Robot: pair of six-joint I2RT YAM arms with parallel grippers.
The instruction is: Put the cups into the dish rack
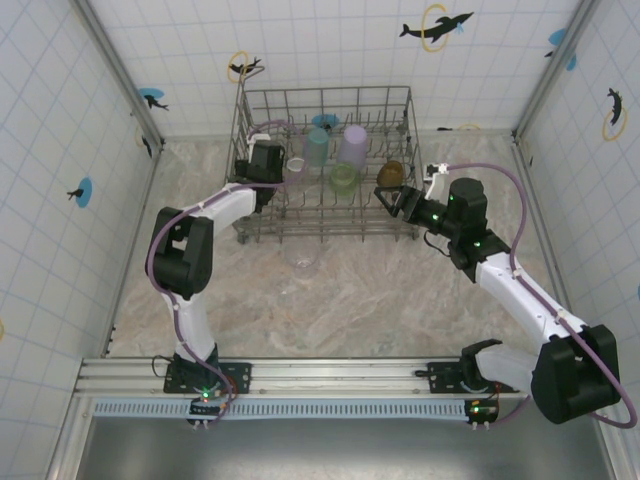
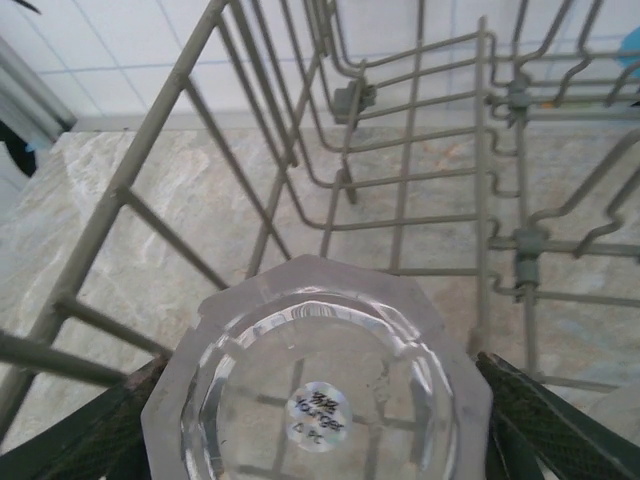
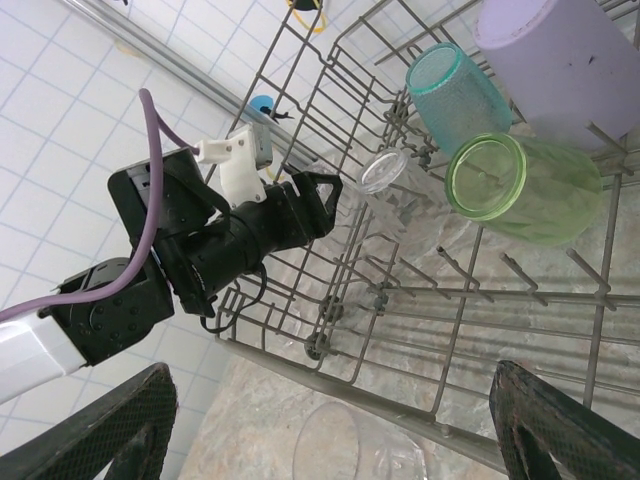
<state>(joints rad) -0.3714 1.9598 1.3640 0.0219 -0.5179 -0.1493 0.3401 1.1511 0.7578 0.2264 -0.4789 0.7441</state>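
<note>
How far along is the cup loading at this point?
Done: the teal plastic tumbler, lavender tumbler, light green tumbler and amber-brown tumbler sit in the grey wire dish rack. In hand: a clear tumbler sits between the left fingers inside the rack; whether they grip it is unclear. Left: another clear tumbler on the table before the rack; the right fingers are open, empty.

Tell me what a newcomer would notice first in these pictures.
The grey wire dish rack at the far middle of the table draws the eye, with a teal cup, lavender cup, green cup and amber cup inside it. At its left end the left end effector has a clear cup between its fingers, and a second clear cup sits on the table before the rack.
</note>
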